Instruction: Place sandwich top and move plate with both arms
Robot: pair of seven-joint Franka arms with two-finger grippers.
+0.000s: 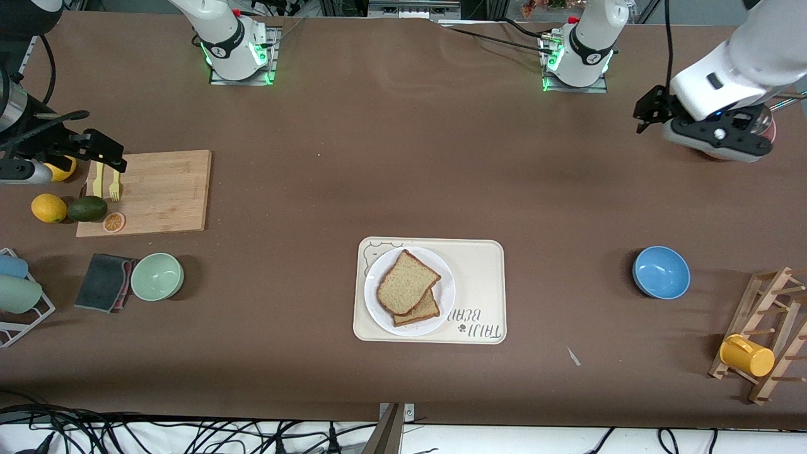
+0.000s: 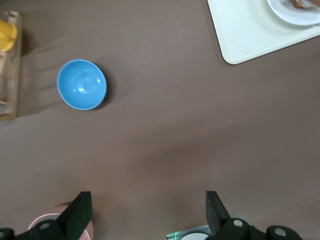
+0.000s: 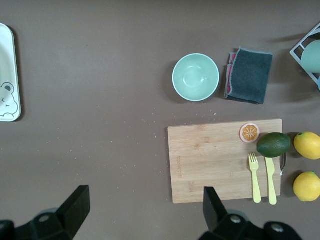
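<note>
The sandwich top, a plain brown slice, lies askew on a second slice on the white plate. The plate rests on the cream tray; its edge also shows in the left wrist view. My left gripper hangs open and holding nothing over a pink bowl at the left arm's end of the table, its fingers spread wide. My right gripper hovers open with nothing in it beside the wooden cutting board, over bare table.
A blue bowl and a wooden rack with a yellow mug stand toward the left arm's end. Toward the right arm's end are a green bowl, a dark cloth, a lemon, an avocado and a rack of cups.
</note>
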